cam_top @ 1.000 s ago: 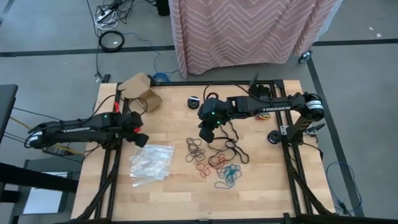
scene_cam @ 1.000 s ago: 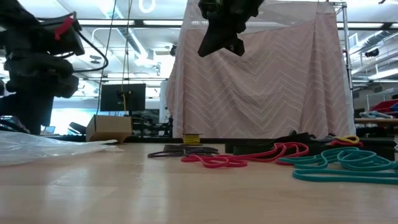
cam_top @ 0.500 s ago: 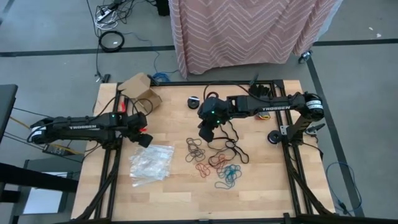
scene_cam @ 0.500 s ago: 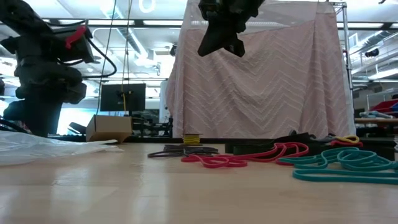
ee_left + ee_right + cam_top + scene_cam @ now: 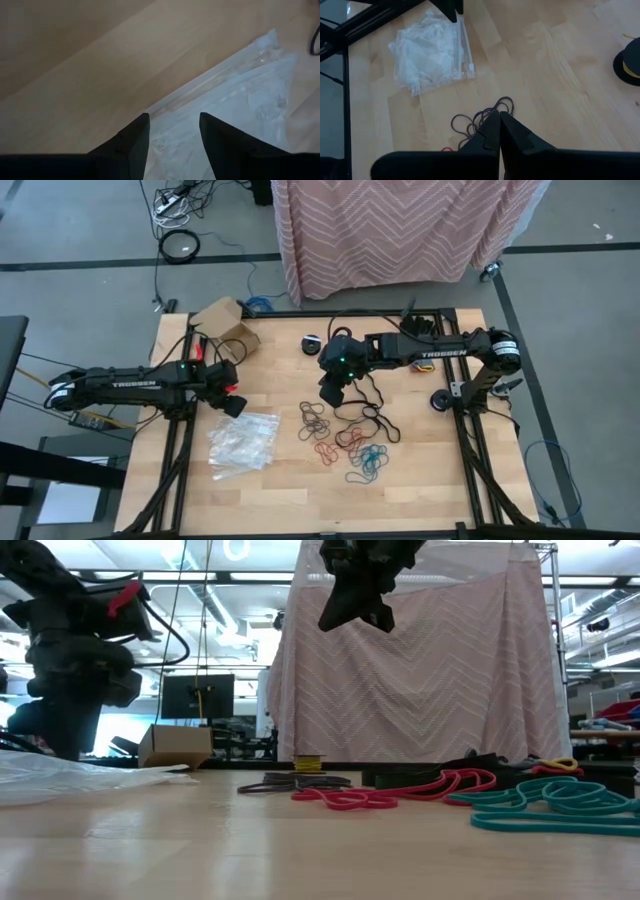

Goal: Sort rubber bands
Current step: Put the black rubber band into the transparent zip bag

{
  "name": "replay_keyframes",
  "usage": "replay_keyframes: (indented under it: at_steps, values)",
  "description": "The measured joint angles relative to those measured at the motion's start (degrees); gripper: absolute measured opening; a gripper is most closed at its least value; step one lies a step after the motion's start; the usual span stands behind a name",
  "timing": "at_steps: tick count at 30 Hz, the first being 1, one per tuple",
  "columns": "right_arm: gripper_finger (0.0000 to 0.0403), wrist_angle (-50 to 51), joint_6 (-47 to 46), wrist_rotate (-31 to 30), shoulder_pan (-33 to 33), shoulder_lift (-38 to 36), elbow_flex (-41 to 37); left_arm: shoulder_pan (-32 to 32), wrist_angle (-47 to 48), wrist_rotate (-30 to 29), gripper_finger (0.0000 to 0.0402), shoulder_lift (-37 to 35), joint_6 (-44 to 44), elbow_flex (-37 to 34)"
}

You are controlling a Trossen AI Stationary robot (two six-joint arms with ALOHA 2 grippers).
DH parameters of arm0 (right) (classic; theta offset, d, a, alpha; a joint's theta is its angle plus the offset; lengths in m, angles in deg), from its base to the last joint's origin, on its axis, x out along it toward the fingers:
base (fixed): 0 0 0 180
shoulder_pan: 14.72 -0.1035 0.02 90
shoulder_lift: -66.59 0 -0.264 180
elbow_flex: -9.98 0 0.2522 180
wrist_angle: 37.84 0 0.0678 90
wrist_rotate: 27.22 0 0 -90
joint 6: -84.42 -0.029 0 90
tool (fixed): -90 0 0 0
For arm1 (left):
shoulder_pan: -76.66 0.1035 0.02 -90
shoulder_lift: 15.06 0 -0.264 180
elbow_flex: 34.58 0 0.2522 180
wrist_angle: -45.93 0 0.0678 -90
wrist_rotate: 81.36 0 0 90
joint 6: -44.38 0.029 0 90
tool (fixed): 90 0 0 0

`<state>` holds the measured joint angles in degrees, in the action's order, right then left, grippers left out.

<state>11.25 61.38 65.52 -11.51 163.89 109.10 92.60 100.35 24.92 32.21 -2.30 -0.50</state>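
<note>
**benchrat:** Those rubber bands (image 5: 345, 442) look like a pain. Teal ones (image 5: 545, 802) sit nearest the table's front edge, red (image 5: 385, 792) just behind, brown (image 5: 314, 418) and the big black loops (image 5: 365, 415) farther back. All thin, floppy, featherweight, and they're overlapping, so I'd guess one pinch drags its neighbours along.

**loopy_k:** Yeah, I'd nip a single strand where it arcs clear of the pile. The right gripper (image 5: 331, 395) hangs above the black and brown ones, fingers pressed together, holding nothing. The left gripper (image 5: 232, 404) is partly open and empty, over the far edge of the crinkly clear bags (image 5: 243, 442). Smooth wooden table (image 5: 270, 490), nothing grippy.
</note>
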Motion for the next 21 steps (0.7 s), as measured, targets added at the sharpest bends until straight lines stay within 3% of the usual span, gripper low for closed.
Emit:
replay_keyframes:
  at_steps: [13, 21]
  values:
    - [0.0, 0.0, 0.0, -0.6, 0.4, 0.0, 0.0, 0.0, 0.5, 0.3, 0.0181, 0.0, -4.0, 0.0]
    - [0.0, 0.0, 0.7, -0.8, 0.5, 0.0, 0.0, -0.7, 2.8, 2.4, 0.0159, 0.0, -4.5, 0.0]
